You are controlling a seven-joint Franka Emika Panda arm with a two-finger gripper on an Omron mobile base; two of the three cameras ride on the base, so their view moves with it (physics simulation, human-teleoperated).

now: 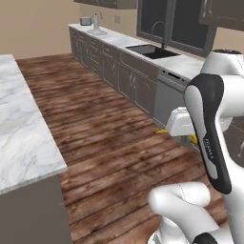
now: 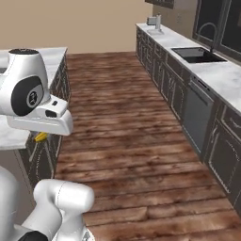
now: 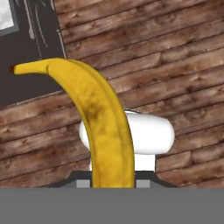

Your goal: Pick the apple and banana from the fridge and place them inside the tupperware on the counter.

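Note:
A yellow banana [image 3: 98, 118] with a dark tip rises between the fingers of my gripper [image 3: 113, 183], which is shut on it. In the left base view the banana's ends [image 1: 162, 130] stick out under the white hand, held above the wooden floor. From the right base view a bit of the banana [image 2: 41, 136] shows below the hand. The counter [image 1: 188, 64], white marble over dark cabinets, runs along the right wall. At its far end lies a shallow pale tray, the tupperware [image 1: 99, 32], small at this distance. The apple and the fridge are out of view.
A black sink [image 1: 151, 51] with a tap is set in the counter. A grey dishwasher front [image 1: 167, 97] stands below it. A marble island [image 1: 19, 138] lies to the left. Open wooden floor [image 1: 105, 128] runs between the island and the counter.

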